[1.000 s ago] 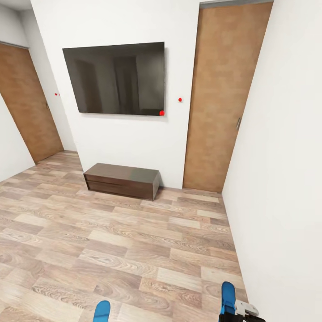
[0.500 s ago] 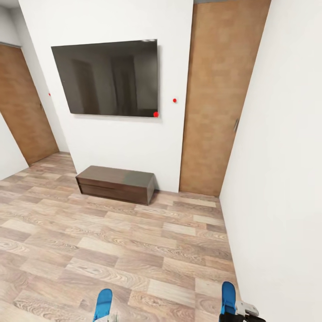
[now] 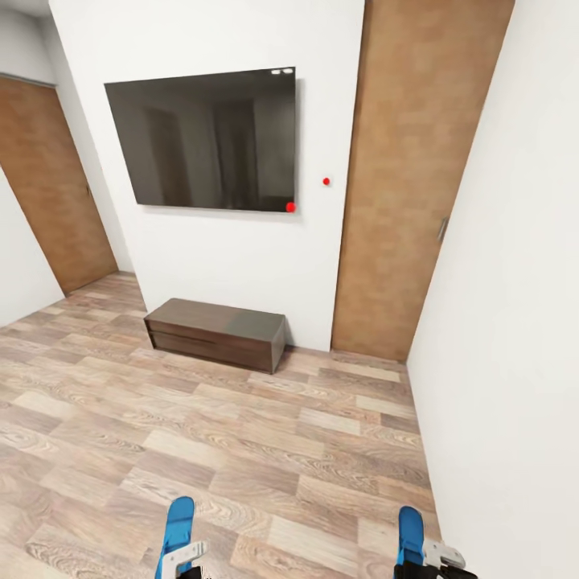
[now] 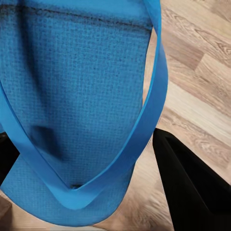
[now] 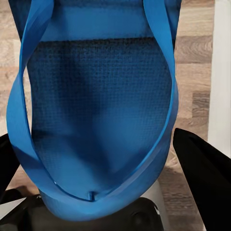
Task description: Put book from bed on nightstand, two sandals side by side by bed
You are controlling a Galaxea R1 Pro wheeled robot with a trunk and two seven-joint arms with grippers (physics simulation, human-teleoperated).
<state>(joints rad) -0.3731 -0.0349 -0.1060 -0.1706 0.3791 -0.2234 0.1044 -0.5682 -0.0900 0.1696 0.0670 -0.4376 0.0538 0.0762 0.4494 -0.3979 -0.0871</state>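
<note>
Sandals, both blue: one [image 3: 179, 523] rides in the left gripper [image 3: 190, 563], the other [image 3: 410, 532] in the right gripper [image 3: 430, 563], each apparently clamped at its toe end, long axis pointing toward the low dark cabinet [image 3: 215, 333] under the wall television [image 3: 205, 139], above the plank floor [image 3: 241, 450].

Colours and patterns, all views.
Two sandals, left [image 3: 178, 523] and right [image 3: 410, 532]: bright blue, fine woven grid texture on the soles, smooth blue straps. Fingers [image 4: 190, 185]: black. Floor [image 3: 241, 434]: wood planks, mixed tan, grey-brown, swirled grain. Walls [image 3: 498, 322]: white. Doors [image 3: 410, 177]: mottled brown. Screen [image 3: 205, 138]: glossy black, red dot at its corner. Low cabinet [image 3: 215, 331]: dark brown.
</note>
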